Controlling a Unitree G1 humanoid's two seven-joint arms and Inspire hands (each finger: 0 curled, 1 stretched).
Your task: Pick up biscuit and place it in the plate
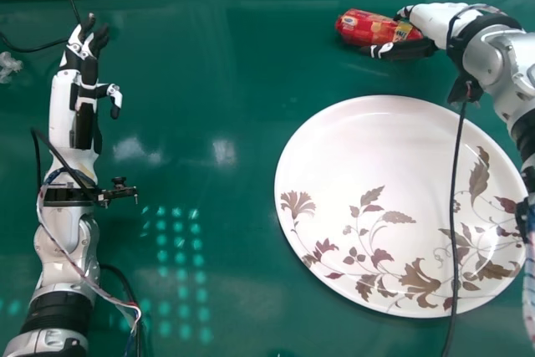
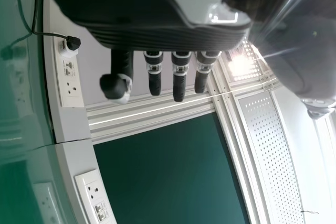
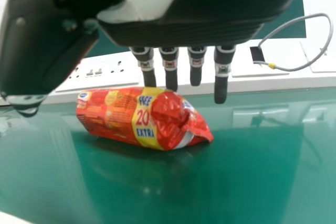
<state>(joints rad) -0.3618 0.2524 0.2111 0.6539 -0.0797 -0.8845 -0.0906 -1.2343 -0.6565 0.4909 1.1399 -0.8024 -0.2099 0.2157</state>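
- The left hand (image 1: 65,106) is on the left, over the green table (image 1: 226,73). It is let go, with straight fingers.
- The red biscuit packet (image 1: 355,27) lies on its side on the table, far and right of the middle, off the plate.
- The big white plate (image 1: 359,140) with brown leaves is on the right, nearer than the packet.
- The right hand (image 1: 430,18) is far right, let go, its straight fingers by the packet. I can't tell if they touch.
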